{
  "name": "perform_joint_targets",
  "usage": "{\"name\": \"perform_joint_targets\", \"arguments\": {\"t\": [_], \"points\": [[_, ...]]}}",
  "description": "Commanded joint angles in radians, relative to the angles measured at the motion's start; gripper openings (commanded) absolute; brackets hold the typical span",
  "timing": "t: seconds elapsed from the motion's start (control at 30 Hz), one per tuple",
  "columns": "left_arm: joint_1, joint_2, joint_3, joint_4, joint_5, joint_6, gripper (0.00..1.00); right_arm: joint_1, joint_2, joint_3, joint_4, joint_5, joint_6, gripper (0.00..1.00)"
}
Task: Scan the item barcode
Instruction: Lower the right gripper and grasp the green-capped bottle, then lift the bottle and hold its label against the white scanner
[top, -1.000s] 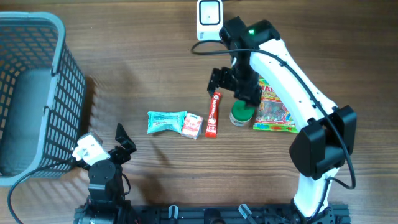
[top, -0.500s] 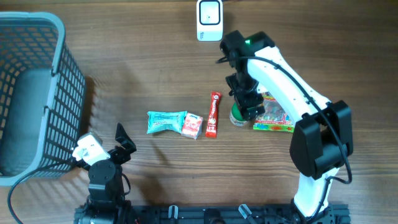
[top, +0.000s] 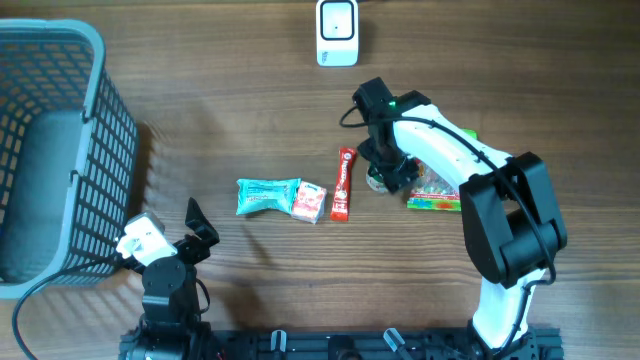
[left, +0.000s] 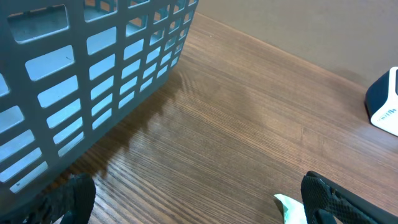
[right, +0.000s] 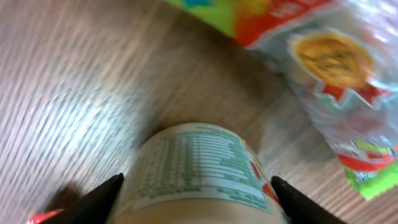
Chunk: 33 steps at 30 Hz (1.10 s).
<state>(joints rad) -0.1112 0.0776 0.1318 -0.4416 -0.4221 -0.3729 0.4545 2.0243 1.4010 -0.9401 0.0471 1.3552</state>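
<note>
**Around the jar, the right jaws are lining up a grip**

Around the small jar (right: 193, 168), the right jaws are straddling its sides, with a dark fingertip (right: 102, 196) showing on either side of the printed label. They are standing partly open. I cannot tell whether they are already pressing on the jar or only sitting just beside it.

A good grip is going to need to sit square across the jar's middle. It should be firm enough that the round body is not slipping, and it should be leaving the printed side uncovered for reading.

The jar is sitting on the tabletop (top: 200, 110), just beside a bright candy bag (right: 329, 81), with a red stick pack (top: 343, 185) lying near its other side. The scanner (top: 337, 32) is waiting at the far edge, well apart. Near the basket (left: 93, 62), the left jaws are hanging wide open, holding nothing.
</note>
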Motion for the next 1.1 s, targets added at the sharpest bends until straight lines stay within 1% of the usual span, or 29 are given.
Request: {"name": "perform_joint_targets", "arguments": {"t": [0.0,0.07,0.1,0.13,0.2,0.3,0.37,0.4,0.47,0.6,0.73,0.83,0.9,0.97,1.03,1.07], "points": [[-0.005,-0.003,-0.004,0.003,-0.014,-0.002,1.00,-0.004,-0.003,0.006,0.037,-0.041,-0.338,0.63],[-0.005,-0.003,-0.004,0.003,-0.014,-0.002,1.00,-0.005,-0.003,0.045,0.035,-0.103,-0.553,0.63],[-0.005,-0.003,-0.004,0.003,-0.014,-0.002,1.00,-0.009,-0.003,0.087,0.011,-0.169,-0.685,0.63],[-0.005,-0.003,-0.004,0.003,-0.014,-0.002,1.00,-0.014,-0.003,0.135,-0.037,-0.230,-0.773,0.60],[-0.005,-0.003,-0.004,0.003,-0.014,-0.002,1.00,-0.029,-0.005,0.222,-0.161,-0.291,-0.842,0.60],[-0.005,-0.003,-0.004,0.003,-0.014,-0.002,1.00,-0.063,-0.005,0.367,-0.408,-0.383,-0.935,0.62],[-0.005,-0.003,-0.004,0.003,-0.014,-0.002,1.00,-0.073,-0.005,0.391,-0.466,-0.457,-0.961,0.62],[-0.005,-0.003,-0.004,0.003,-0.014,-0.002,1.00,-0.077,-0.005,0.396,-0.513,-0.541,-0.991,0.62],[-0.005,-0.003,-0.004,0.003,-0.014,-0.002,1.00,-0.078,-0.005,0.396,-0.589,-0.650,-0.997,0.62],[-0.005,-0.003,-0.004,0.003,-0.014,-0.002,1.00,-0.078,-0.005,0.396,-0.665,-0.729,-0.997,0.62],[-0.005,-0.003,-0.004,0.003,-0.014,-0.002,1.00,-0.078,-0.005,0.395,-0.669,-0.769,-1.007,0.61],[-0.005,-0.003,-0.004,0.003,-0.014,-0.002,1.00,-0.071,-0.005,0.395,-0.669,-0.876,-1.009,0.61],[-0.005,-0.003,-0.004,0.003,-0.014,-0.002,1.00,-0.062,-0.005,0.395,-0.635,-0.985,-1.027,0.61],[-0.005,-0.003,-0.004,0.003,-0.014,-0.002,1.00,-0.054,-0.005,0.395,-0.534,-1.155,-1.070,0.60],[-0.005,-0.003,-0.004,0.003,-0.014,-0.002,1.00,-0.045,-0.007,0.396,-0.452,-1.228,-1.084,0.57],[-0.005,-0.003,-0.004,0.003,-0.014,-0.002,1.00,-0.039,-0.010,0.403,-0.402,-1.243,-1.088,0.57]]}}
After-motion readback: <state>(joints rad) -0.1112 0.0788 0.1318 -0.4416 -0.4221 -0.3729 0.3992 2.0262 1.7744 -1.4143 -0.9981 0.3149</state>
